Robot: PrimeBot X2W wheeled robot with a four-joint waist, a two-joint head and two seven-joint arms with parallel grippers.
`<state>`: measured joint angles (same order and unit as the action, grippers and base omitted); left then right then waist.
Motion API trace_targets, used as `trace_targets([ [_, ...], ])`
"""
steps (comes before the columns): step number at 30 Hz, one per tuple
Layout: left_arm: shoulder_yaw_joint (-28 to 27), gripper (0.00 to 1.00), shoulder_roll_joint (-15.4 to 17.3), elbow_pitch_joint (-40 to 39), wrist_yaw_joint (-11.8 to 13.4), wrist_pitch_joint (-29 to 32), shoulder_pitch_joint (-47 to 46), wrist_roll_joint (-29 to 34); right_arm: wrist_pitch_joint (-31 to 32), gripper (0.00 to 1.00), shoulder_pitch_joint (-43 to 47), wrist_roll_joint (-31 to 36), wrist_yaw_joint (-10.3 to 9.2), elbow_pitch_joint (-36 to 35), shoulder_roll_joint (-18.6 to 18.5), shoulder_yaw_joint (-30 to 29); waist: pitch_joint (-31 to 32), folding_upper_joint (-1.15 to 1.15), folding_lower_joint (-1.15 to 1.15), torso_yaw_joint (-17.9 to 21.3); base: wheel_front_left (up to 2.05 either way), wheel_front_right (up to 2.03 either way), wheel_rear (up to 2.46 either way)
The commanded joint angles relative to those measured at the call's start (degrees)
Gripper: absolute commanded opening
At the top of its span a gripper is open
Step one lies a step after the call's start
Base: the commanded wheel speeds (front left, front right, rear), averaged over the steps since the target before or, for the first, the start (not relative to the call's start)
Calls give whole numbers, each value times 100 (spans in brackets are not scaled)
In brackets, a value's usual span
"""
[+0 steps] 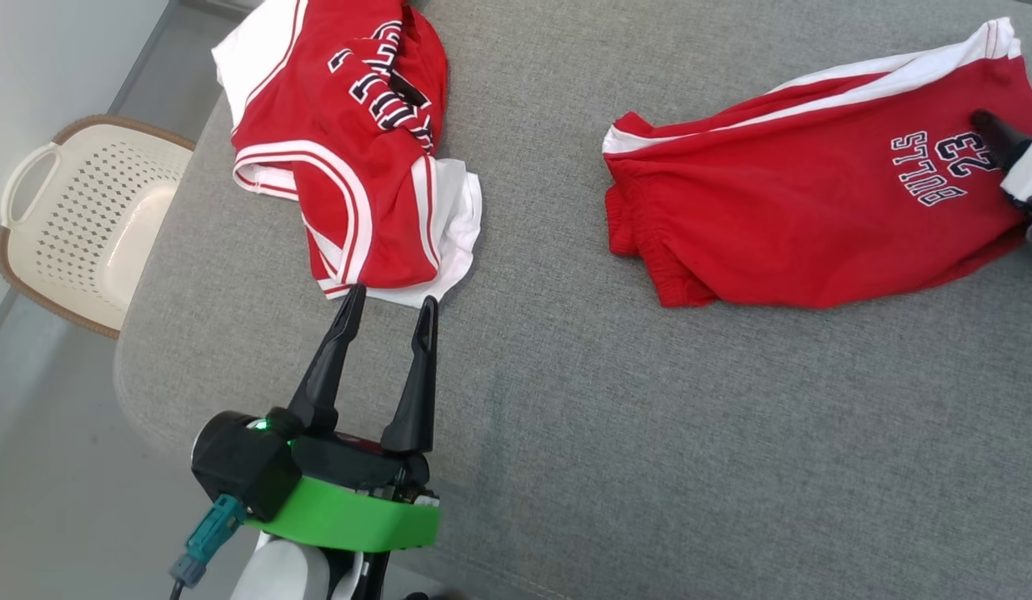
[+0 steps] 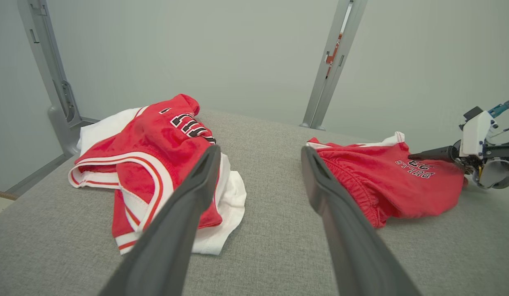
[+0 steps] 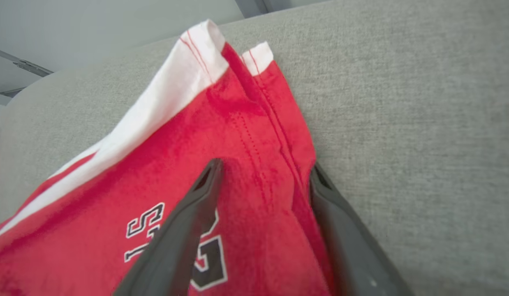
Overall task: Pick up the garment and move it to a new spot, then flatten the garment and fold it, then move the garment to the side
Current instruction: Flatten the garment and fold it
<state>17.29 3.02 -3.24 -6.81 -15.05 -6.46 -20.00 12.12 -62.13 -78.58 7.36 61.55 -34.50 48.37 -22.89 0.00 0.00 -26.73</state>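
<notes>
A red garment, shorts (image 1: 799, 225) with white side stripes and "BULLS 23" print, lies rumpled on the right of the grey cushioned surface (image 1: 608, 433). My right gripper (image 3: 265, 165) is open, its two fingers straddling the side edge of the shorts (image 3: 238, 135) near the hem. From the head view that gripper (image 1: 1004, 146) sits at the far right edge over the print. A second garment, a red and white jersey (image 1: 341, 142), lies crumpled at the left. My left gripper (image 1: 391, 297) is open and empty, its tips in the air short of the jersey.
A cream perforated basket (image 1: 82, 225) stands on the floor left of the surface. The left wrist view shows grey metal posts (image 2: 332, 61) against the wall behind the surface. Bare grey fabric runs between the two garments and along the near side.
</notes>
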Motion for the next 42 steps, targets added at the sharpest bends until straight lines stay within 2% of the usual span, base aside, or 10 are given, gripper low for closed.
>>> trace_targets([
  [1,6,100,-14,41,-20,-17,26,97,90,3,282,-39,24,-76,198,104,26,0,0,37,0,0,0],
  [2,11,100,-14,58,-26,-17,9,93,10,0,273,-34,22,-108,176,108,40,0,0,56,0,0,0],
  [11,-2,100,-13,258,-47,-18,48,120,-781,0,484,-286,15,-405,173,-99,395,0,0,370,0,0,0],
  [19,-64,100,-11,488,-61,-18,192,261,-1271,0,1215,-607,15,-966,144,-183,945,0,0,1024,0,0,0],
  [28,-199,100,29,569,-75,-18,388,269,-1856,0,1921,-777,15,-1520,-89,-241,1288,0,0,1670,0,0,0],
  [37,-203,100,49,561,-72,-18,513,252,-2262,0,2072,-696,15,-1611,-402,-254,1437,0,0,1904,0,0,0],
  [42,-149,100,57,600,-72,-18,478,216,-2308,0,1725,-436,15,-1684,-348,-77,1482,0,0,1863,0,0,0],
])
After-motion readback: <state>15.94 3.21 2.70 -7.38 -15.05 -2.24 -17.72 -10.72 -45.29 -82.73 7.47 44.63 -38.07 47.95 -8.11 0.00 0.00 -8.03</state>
